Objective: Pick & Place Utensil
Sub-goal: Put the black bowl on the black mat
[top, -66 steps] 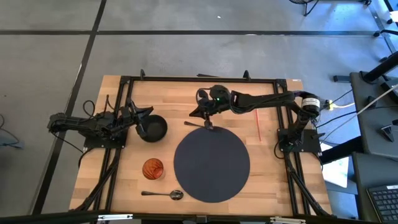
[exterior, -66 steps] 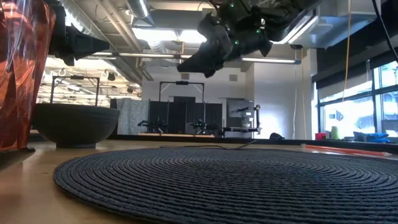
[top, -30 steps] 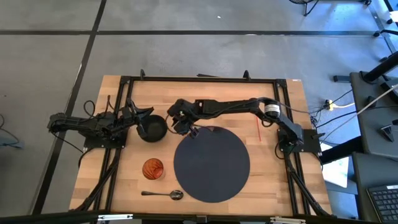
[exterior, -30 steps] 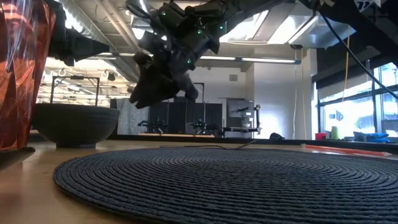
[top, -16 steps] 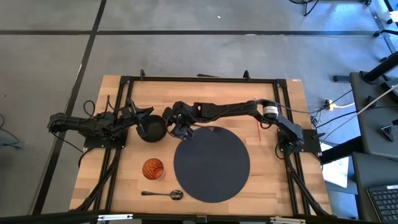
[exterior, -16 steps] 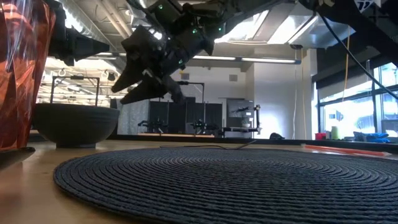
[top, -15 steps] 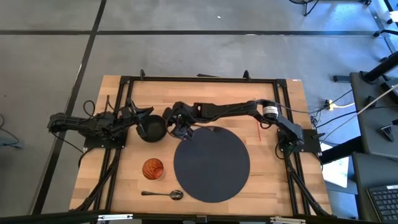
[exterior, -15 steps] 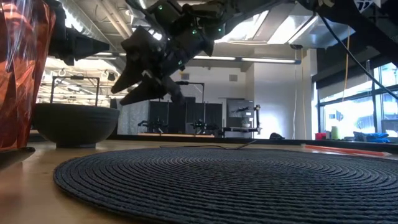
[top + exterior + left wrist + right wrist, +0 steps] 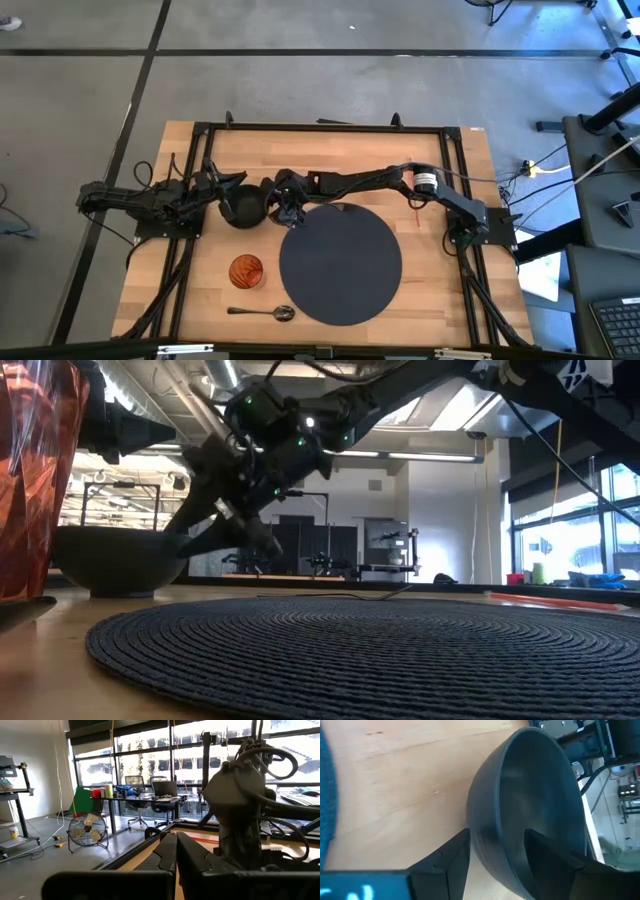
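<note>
A dark bowl (image 9: 243,208) stands on the wooden table, left of a round dark woven mat (image 9: 340,262). My right gripper (image 9: 273,207) reaches across the table to the bowl's right side and is open. In the right wrist view (image 9: 495,840) one finger stands outside the bowl's wall and the other over its inside. A metal spoon (image 9: 262,313) lies near the table's near edge. A thin dark utensil (image 9: 340,598) lies at the mat's far edge. My left gripper (image 9: 230,188) is shut and empty above the bowl's left side. My right gripper's fingers come slanting down from the table's right side and straddle the bowl's right rim (image 9: 498,815), one finger (image 9: 447,857) outside and one (image 9: 547,852) inside. I cannot tell whether they touch the wall. The bowl stands on the table.
An orange ribbed cup (image 9: 246,271) stands near the mat's left edge, toward the near side. A thin red stick (image 9: 416,208) lies right of the mat. A black frame runs around the table's edges.
My right gripper has gone toward the table's left edge and down to the bowl. It has tipped its fingers down until they stand over the bowl's right rim. The bowl has kept its place.
</note>
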You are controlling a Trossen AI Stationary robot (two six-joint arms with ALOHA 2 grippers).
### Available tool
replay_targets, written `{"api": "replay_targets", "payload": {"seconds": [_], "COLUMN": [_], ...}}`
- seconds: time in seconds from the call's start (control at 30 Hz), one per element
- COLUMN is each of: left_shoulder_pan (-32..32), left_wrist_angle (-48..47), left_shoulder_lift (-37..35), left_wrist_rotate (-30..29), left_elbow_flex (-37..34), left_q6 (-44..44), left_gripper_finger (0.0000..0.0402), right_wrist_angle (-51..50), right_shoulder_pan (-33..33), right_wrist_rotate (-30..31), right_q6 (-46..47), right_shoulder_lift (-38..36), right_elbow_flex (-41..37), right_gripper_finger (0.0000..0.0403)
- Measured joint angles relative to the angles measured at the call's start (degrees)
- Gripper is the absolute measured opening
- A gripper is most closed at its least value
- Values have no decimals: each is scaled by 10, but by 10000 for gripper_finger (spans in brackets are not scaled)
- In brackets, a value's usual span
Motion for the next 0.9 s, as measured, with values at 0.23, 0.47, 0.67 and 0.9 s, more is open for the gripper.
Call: {"api": "replay_targets", "payload": {"seconds": [0.23, 0.47, 0.67, 0.9], "left_shoulder_pan": [0, 0, 0, 0], "left_wrist_angle": [0, 0, 0, 0], "left_shoulder_lift": [0, 0, 0, 0], "left_wrist_rotate": [0, 0, 0, 0], "left_elbow_flex": [0, 0, 0, 0], "left_q6": [1, 1, 1, 1], "left_gripper_finger": [4, 4, 4, 4], "right_wrist_angle": [1, 0, 0, -17], "right_shoulder_pan": [-4, -5, -5, -5], "right_wrist_rotate": [-3, -15, -13, 47], "right_q6": [23, 42, 39, 49], "right_shoulder_lift": [8, 8, 11, 7], "right_elbow_flex": [0, 0, 0, 0], "right_gripper_finger": [177, 99, 15, 14]}}
